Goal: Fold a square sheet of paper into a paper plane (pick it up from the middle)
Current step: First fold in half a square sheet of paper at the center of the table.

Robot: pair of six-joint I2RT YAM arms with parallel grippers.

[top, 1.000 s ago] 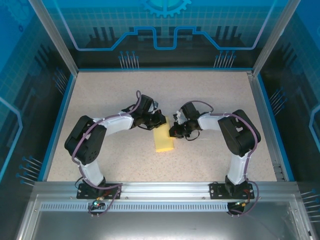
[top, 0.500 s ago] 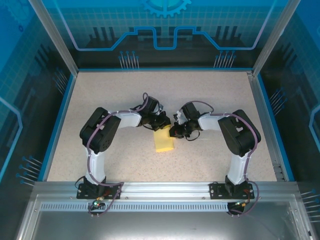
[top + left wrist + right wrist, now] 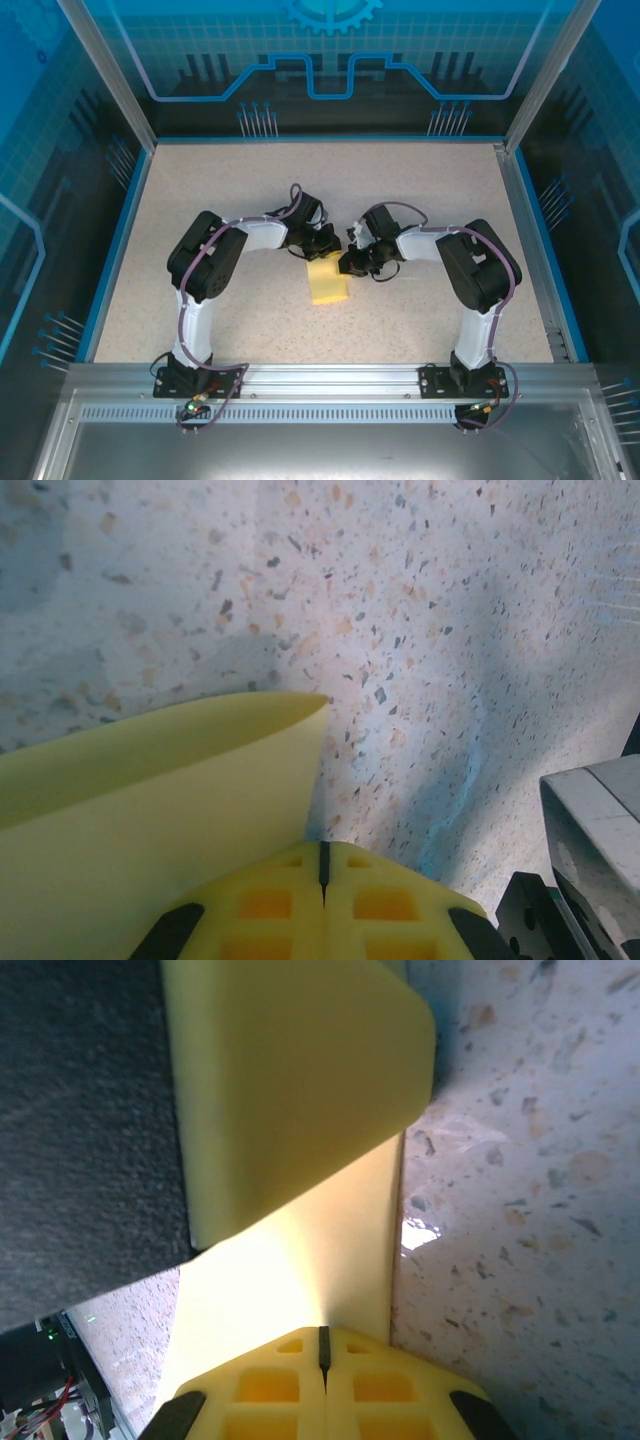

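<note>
Left arm (image 3: 205, 258) now bends further inward, both jaws clenched, folded sheet of paper (image 3: 327, 282) at their tips.

folded paper sheet (image 3: 328, 282): pale yellow, plain | worktop (image 3: 220, 190): beige, dark and orange speckle | worktop rim (image 3: 330, 138): blue | arms (image 3: 255, 235): white links, black joints | enclosure walls (image 3: 420, 50): blue, circuit-line pattern

The top camera looked down from high behind the near edge; both wrist cameras faced the counter (image 3: 200, 200) closely, sharing the folded paper (image 3: 327, 282).
</note>
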